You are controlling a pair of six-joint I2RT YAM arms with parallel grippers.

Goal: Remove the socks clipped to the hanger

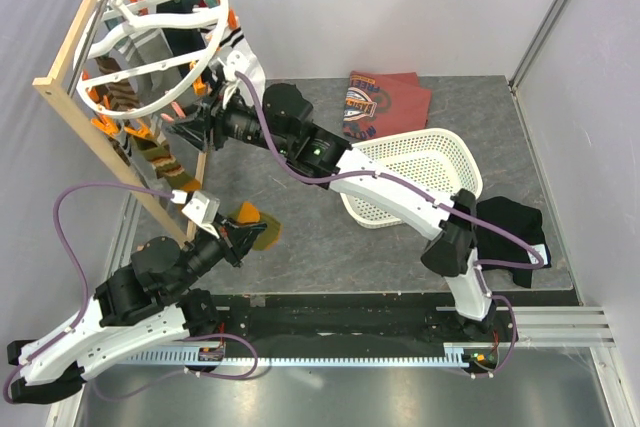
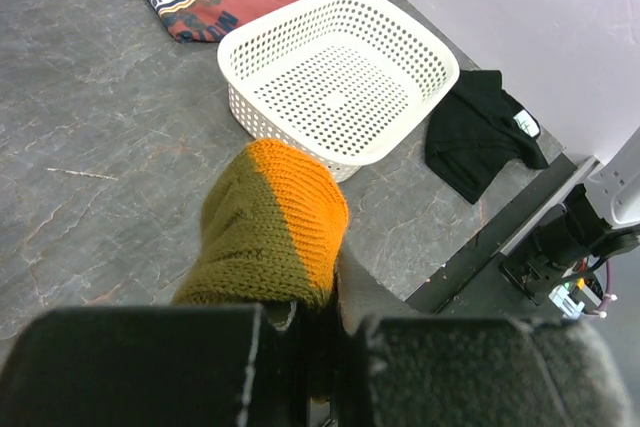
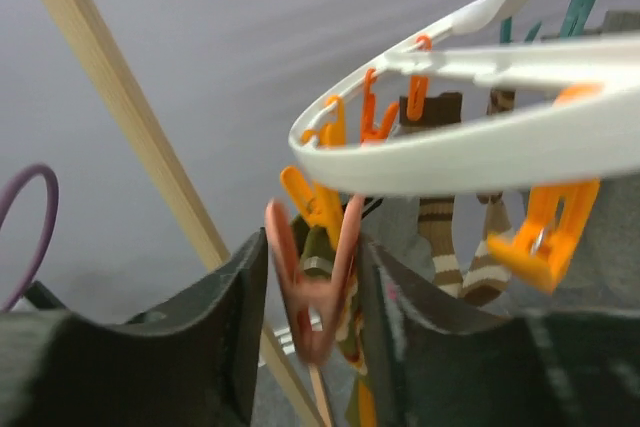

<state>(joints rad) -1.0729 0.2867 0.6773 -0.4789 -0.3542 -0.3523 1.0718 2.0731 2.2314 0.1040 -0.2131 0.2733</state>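
While it's below the hanger, left gripper: clamped on olive-orange sock
right gripper: straddling a clip, pinch unclear

I work in a robotics lab cell: plain white panels wall in my grey desk, with left arm and right arm bolted to a metal rail along its near edge.
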